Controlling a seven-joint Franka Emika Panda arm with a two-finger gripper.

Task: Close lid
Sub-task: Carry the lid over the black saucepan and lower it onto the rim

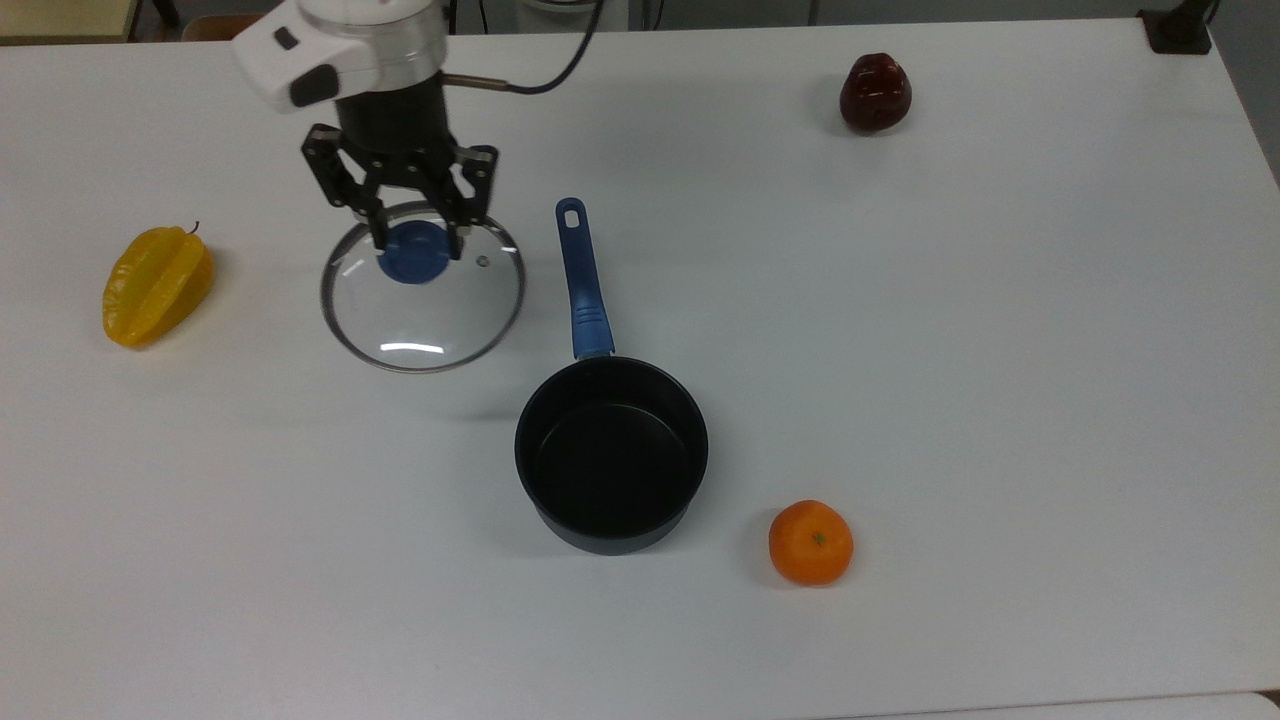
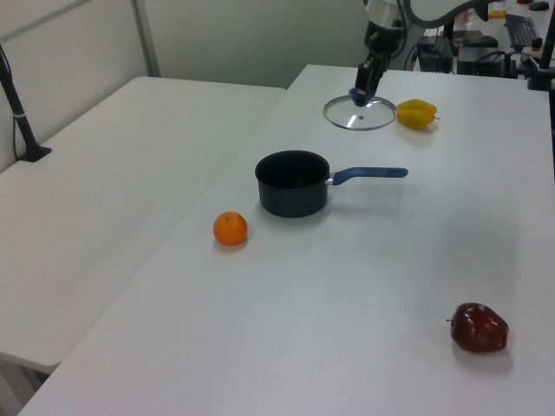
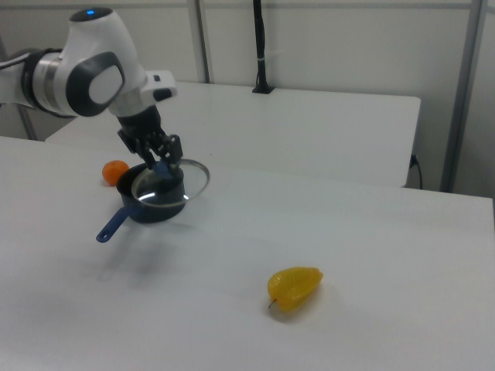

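Observation:
The round glass lid [image 1: 422, 300] [image 2: 360, 113] [image 3: 172, 182] with a metal rim hangs tilted in the air, well above the table. My gripper [image 1: 413, 243] [image 2: 360, 90] [image 3: 164, 165] is shut on its blue centre knob [image 1: 412, 262]. The black saucepan [image 1: 611, 452] [image 2: 293, 183] [image 3: 155, 207] stands open on the white table, its blue handle [image 1: 582, 279] [image 2: 368, 174] pointing toward the top view's upper edge. In the top view the lid is up and to the left of the pan.
A yellow starfruit [image 1: 156, 284] [image 2: 417, 113] [image 3: 295, 287] lies at the top view's left. An orange [image 1: 810, 541] [image 2: 230, 228] sits just right of the pan in the top view. A dark red apple [image 1: 875, 92] [image 2: 478, 328] rests at the top view's upper right.

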